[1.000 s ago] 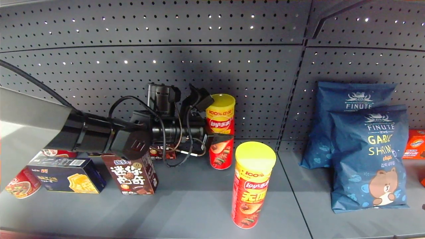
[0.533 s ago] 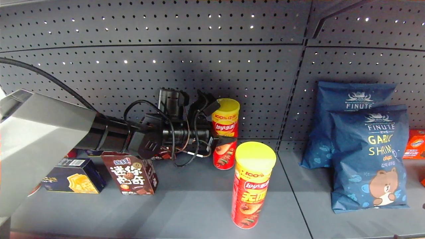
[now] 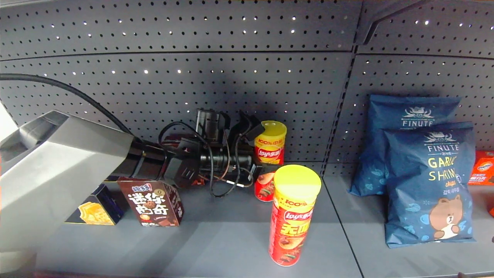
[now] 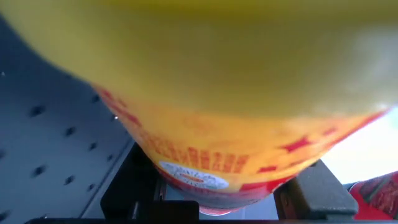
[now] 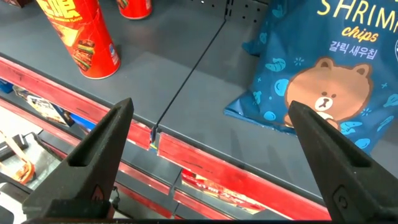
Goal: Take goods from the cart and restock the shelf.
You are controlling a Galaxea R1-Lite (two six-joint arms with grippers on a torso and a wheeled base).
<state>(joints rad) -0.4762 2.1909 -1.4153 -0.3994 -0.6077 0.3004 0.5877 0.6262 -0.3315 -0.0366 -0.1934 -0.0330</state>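
Two cans, one clamped

Head view: left end effector (image 3: 263, 151) reaches in from the left, far back on the grey metal shelf (image 3: 216, 243), close to the dark perforated back panel (image 3: 231, 85). Its black fingers are pinched on the rear red chip can with yellow plastic lid (image 3: 271, 143), one finger high near the lid and one lower across the label. Rear can upright, just off the back panel. Its base sits low at the shelf board, but I cannot tell whether it touches.

Left wrist view: same can (image 4: 211, 155) very close, yellow lid edge across the top, dark gripper fingers pressed to either side of the red body.

Front red chip can with yellow plastic lid (image 3: 294, 216) stands upright and free near the shelf's front edge, just ahead of the rear can and slightly to the robot's right.

Right wrist view: right end effector (image 5: 211, 162) hangs in front of the shelf lip, both dark fingers spread wide, gripping nothing. Front can (image 5: 81, 37) and the red price strip (image 5: 249, 180) along the shelf edge lie beyond it.

Other stock: brown rectangular biscuit box (image 3: 152, 202) and dark blue carton with yellow picture (image 3: 94, 210) under the left arm. Two navy snack bags, front bag (image 3: 428, 181) leaning against rear bag (image 3: 401, 116), in the right bay. Orange box (image 3: 484, 168) at the far right edge
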